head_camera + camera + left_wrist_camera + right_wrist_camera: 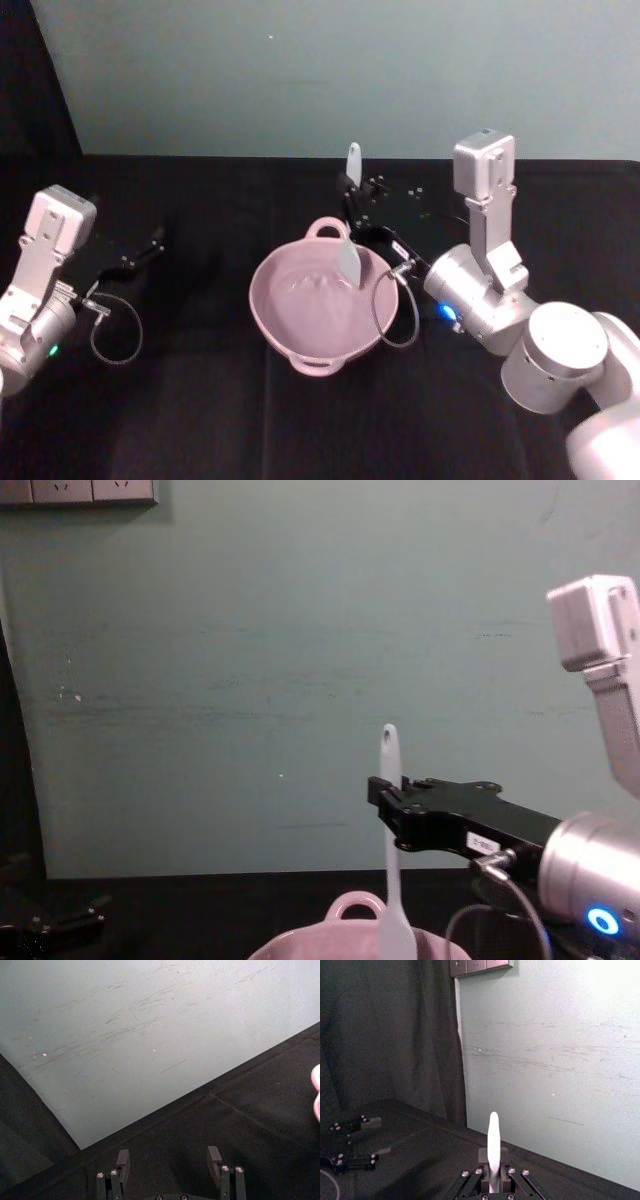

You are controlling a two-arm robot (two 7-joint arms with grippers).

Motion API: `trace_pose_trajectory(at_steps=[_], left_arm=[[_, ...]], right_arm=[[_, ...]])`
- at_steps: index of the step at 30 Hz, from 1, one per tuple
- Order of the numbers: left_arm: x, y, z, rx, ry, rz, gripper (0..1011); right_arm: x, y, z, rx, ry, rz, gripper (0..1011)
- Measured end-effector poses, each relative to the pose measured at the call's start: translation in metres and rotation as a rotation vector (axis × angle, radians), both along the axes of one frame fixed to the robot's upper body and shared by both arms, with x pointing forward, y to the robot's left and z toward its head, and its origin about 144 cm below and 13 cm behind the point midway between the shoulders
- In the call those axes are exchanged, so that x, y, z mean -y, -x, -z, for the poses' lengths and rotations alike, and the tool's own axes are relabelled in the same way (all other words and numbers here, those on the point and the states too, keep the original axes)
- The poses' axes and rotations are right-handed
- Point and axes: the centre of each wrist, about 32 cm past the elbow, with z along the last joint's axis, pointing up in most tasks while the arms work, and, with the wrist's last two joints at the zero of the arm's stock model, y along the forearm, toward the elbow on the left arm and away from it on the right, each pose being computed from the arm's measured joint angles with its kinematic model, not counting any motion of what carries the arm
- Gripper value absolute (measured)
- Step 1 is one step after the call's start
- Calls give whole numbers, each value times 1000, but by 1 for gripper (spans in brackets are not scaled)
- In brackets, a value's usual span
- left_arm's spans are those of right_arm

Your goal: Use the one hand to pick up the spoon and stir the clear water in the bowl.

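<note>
**One spoon held upright in one pink bowl on a black bench**

A black cloth covers the bench, backed by a pale green wall with a dark curtain at its left and a socket panel high up. One bowl of clear water sits mid-bench. The right gripper is clamped on the single white spoon, handle up and blade down in the bowl. The left gripper, the second of two, rests near the bench's left edge with its fingers spread wide.
</note>
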Motion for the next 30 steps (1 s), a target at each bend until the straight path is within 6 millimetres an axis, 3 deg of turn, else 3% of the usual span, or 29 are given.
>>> trace_pose_trajectory(at_steps=[17,30], left_arm=[[0,0,0,0,0,0,1011],[0,0,0,0,0,0,1011]], right_arm=[[37,35,-18,-61,76,-67,127],[44,47,-28,-82,132,-154,127]])
